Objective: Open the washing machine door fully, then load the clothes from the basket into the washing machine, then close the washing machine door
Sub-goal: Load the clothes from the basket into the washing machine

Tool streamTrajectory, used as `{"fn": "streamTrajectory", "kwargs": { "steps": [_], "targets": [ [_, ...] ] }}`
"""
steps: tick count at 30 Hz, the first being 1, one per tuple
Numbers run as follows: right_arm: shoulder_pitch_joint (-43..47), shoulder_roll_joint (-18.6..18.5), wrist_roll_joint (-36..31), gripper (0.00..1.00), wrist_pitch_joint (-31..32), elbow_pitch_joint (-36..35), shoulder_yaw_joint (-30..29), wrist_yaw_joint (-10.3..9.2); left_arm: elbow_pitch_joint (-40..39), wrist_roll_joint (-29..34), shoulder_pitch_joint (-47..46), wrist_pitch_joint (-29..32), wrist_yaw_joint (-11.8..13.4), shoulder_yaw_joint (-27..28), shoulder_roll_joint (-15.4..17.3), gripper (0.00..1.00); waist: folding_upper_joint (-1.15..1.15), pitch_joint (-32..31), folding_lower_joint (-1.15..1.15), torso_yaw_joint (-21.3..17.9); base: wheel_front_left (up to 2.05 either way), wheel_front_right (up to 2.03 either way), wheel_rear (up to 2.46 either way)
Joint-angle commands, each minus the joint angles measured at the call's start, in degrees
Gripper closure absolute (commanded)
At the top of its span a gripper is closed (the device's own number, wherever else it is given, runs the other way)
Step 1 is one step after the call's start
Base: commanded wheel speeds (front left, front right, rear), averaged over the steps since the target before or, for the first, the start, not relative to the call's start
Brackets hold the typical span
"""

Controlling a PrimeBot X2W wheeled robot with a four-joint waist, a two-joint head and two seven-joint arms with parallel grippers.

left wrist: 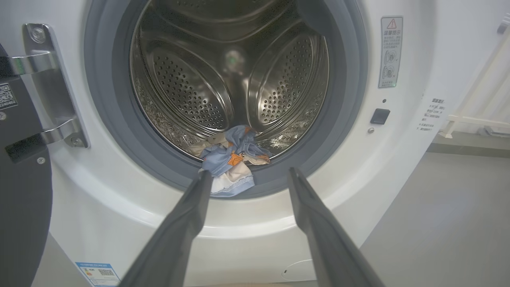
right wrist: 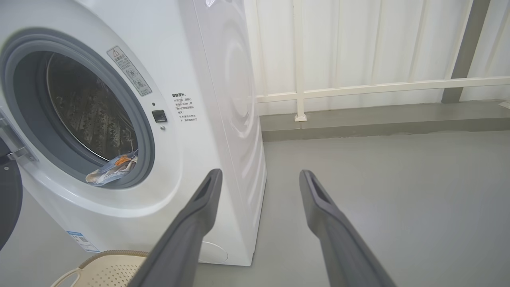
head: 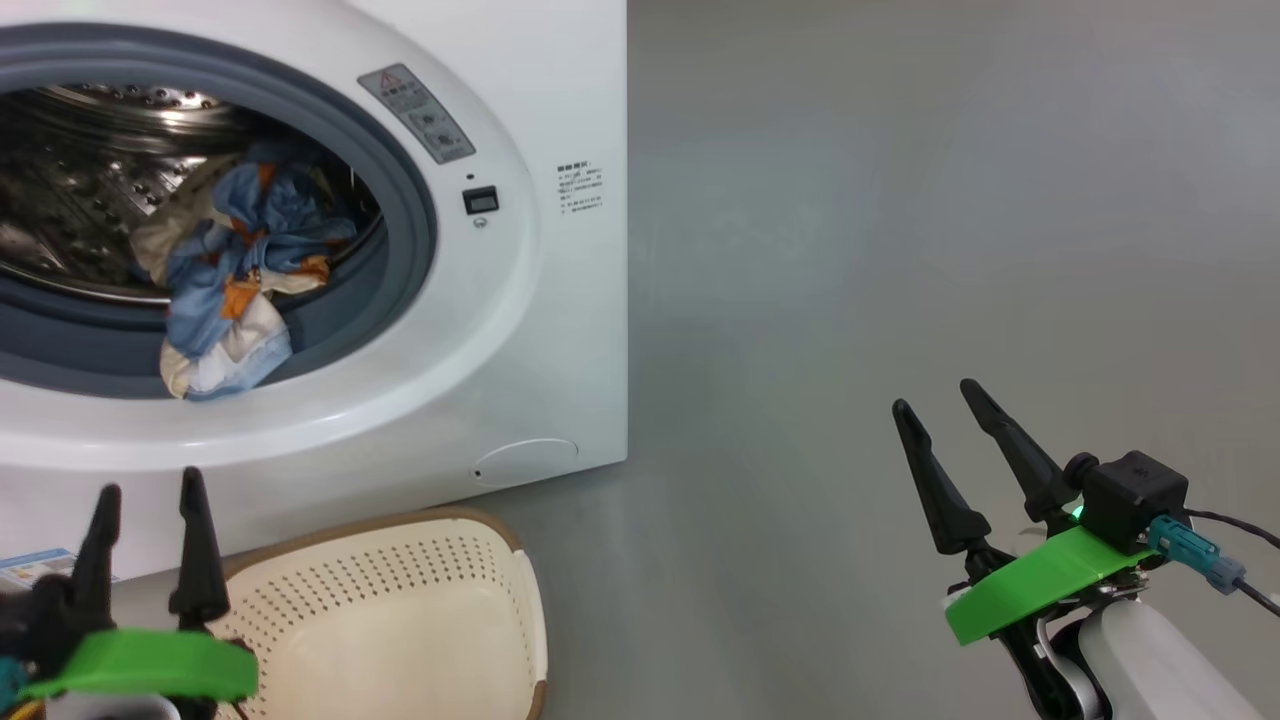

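The clothes [head: 235,270] lie bunched at the mouth of the washer [head: 560,330], draped over its gasket [head: 408,250]; the basket [head: 505,540] stands below. The left gripper [head: 149,481] and right gripper [head: 937,395] hold their fingers wide apart, empty.

**Glossy white casing, soft cloth at your washing machine [head: 560,330]**
You see a polished, perforated metal drum [left wrist: 183,87] ringed by a matt grey-blue rubber gasket [left wrist: 342,119]; the clothes [head: 240,250] are crumpled soft fabric; the basket [head: 400,590], perforated cream plastic with a woven-look brown rim; the hinge [left wrist: 59,95], bright metal; the floor [head: 900,200], smooth matt grey.
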Motion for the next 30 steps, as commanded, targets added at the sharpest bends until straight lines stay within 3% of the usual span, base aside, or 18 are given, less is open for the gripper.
{"fn": "streamTrajectory", "kwargs": {
  "steps": [1, 18, 30],
  "targets": [
    [-1.64, -0.55, -0.52, 0.00, -0.46, -1.47, 0.88, 0.25, -0.51, 0.22, -3.30, 0.42, -0.26, 1.89, 2.13, 0.00, 0.00, 1.20, 0.00, -0.41, 0.00, 0.00, 0.00],
    [-5.36, 4.02, -2.83, 0.00, -0.46, -3.71, 0.86, 0.25, 18.76, -3.39, -29.11, 9.40, -3.46, 1.69, 12.82, 0.00, 0.00, 14.31, 0.00, -6.11, 0.00, 0.00, 0.00],
    [-7.68, 7.94, -4.06, 0.00, -0.46, -5.08, 0.40, 0.25, 30.23, -5.41, -43.52, 17.15, -4.36, -1.96, 20.17, 0.00, 0.00, 21.08, 0.00, -10.74, 0.00, 0.00, 0.00]
  ]
}}
